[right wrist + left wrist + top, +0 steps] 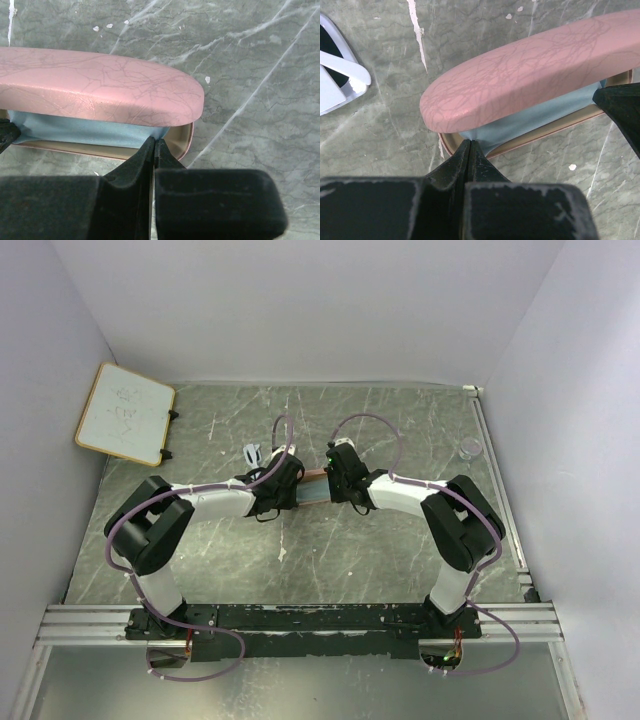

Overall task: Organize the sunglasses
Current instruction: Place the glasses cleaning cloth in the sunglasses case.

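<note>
Two pinches: left gripper (471, 150) and right gripper (154, 150) each clamp a blue cloth (535, 117) corner inside the pink case (520, 75). Uneven pulling could drag it. To the left gripper's left, the sunglasses (347, 67) lie outside.

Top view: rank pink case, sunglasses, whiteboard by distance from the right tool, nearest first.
1. Pink case, centre, its blue cloth pinched by the right tool.
2. Sunglasses, left of the case, a bit back.
3. Whiteboard, far-left back corner.

Sunglasses (350, 72) cut by L edge, cloth (535, 117) mostly hidden
</note>
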Controlling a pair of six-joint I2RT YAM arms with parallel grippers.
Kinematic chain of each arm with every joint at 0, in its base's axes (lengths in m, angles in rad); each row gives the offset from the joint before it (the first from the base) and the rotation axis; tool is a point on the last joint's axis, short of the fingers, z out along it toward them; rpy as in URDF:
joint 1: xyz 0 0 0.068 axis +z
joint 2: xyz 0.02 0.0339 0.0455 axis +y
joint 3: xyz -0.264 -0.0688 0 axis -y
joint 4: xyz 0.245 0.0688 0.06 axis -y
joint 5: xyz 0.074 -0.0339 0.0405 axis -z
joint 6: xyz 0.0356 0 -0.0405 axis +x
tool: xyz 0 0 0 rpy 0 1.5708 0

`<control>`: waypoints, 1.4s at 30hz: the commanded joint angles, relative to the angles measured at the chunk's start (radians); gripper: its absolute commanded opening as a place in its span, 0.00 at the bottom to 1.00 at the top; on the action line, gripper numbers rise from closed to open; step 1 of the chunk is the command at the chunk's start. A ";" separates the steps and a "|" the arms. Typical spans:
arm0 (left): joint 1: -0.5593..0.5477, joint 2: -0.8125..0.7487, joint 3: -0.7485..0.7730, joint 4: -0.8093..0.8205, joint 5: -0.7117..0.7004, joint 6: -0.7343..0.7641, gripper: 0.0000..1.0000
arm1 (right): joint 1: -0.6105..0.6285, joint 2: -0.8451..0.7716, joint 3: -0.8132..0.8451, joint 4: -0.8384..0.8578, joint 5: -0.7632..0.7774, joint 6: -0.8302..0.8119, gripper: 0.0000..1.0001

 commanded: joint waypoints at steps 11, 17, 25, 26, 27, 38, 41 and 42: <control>-0.006 -0.001 -0.010 -0.036 -0.046 -0.007 0.22 | 0.000 -0.031 -0.014 -0.011 0.019 0.007 0.16; -0.008 -0.006 -0.005 -0.042 -0.053 -0.006 0.28 | 0.000 -0.031 -0.016 -0.011 0.018 0.009 0.20; -0.010 -0.018 -0.002 -0.041 -0.060 0.000 0.34 | -0.001 -0.041 -0.011 -0.018 0.024 0.005 0.19; -0.010 -0.019 0.000 -0.044 -0.061 0.000 0.34 | -0.001 -0.044 -0.014 -0.017 0.024 0.006 0.19; -0.010 -0.020 0.004 -0.047 -0.064 0.000 0.34 | 0.000 -0.047 -0.015 -0.018 0.023 0.007 0.19; -0.011 -0.053 0.004 -0.046 -0.072 0.012 0.35 | 0.000 -0.051 -0.014 -0.019 0.024 0.011 0.20; -0.011 -0.062 0.002 -0.044 -0.077 0.014 0.35 | -0.001 -0.050 -0.014 -0.018 0.023 0.011 0.20; -0.011 -0.067 0.000 -0.043 -0.077 0.013 0.35 | 0.000 -0.050 -0.016 -0.019 0.023 0.013 0.20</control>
